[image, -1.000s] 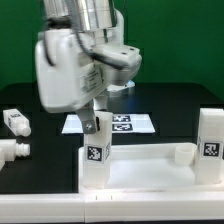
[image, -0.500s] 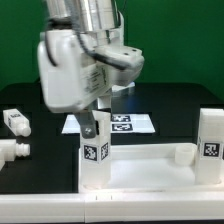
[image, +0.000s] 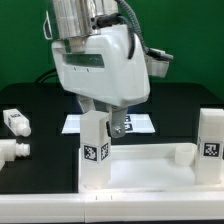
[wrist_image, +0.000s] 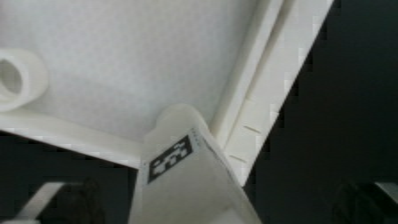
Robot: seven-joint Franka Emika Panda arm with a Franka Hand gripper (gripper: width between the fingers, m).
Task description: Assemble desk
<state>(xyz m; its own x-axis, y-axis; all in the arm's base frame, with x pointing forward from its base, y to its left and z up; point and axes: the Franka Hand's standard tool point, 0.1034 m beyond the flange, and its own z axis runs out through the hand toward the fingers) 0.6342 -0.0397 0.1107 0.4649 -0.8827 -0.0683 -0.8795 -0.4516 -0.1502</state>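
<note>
The white desk top (image: 145, 172) lies flat at the front, rim up. One square-post leg (image: 95, 148) stands upright in its corner at the exterior view's left, tag facing the camera. My gripper (image: 106, 122) hangs over that leg's top, open, with a dark finger (image: 121, 125) beside the post. In the wrist view the leg (wrist_image: 192, 165) rises between the two dark fingers with a gap on each side, and the desk top (wrist_image: 125, 60) with a raised round corner socket (wrist_image: 15, 82) lies below. A second leg (image: 210, 142) stands at the exterior view's right.
Two loose white legs (image: 15, 122) (image: 12, 152) lie on the black table at the exterior view's left. The marker board (image: 140, 123) lies behind the desk top. A short white round leg socket stands in the desk top's far corner, inside the rim, near the leg on the right.
The jaws have opened and let go of the upright leg at the left corner. The wrist and arm body have turned and shifted toward the exterior view's right; the leg stays standing.
</note>
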